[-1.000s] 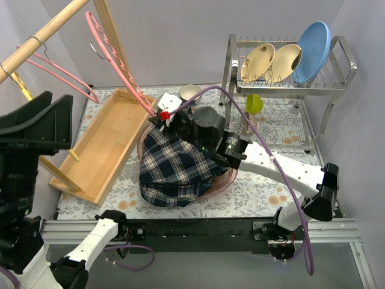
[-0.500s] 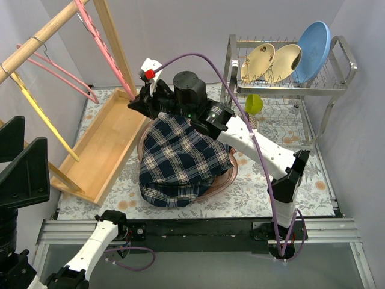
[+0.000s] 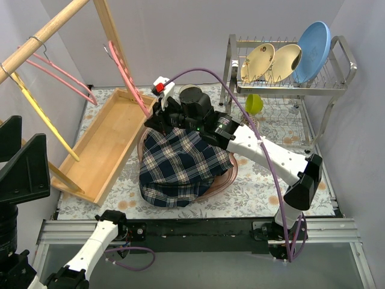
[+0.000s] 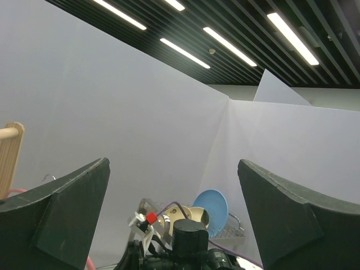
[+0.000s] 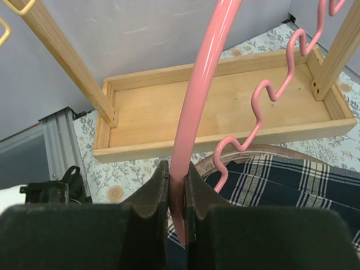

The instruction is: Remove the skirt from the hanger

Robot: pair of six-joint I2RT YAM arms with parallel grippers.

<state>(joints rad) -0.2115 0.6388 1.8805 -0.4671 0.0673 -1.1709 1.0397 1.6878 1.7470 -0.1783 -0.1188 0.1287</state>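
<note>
Skirt lies heaped on the pink plate just right of the wooden tray, and we see no change in it from half a second ago. Right gripper has dropped a little but is still well above the skirt's far edge, its fingers clamped on the pink hanger. The hanger's hook, earlier up by the wooden rail, now sits lower. We cannot tell whether its wavy arm is still caught in the cloth. Left gripper points up at the wall, fingers wide apart.
</note>
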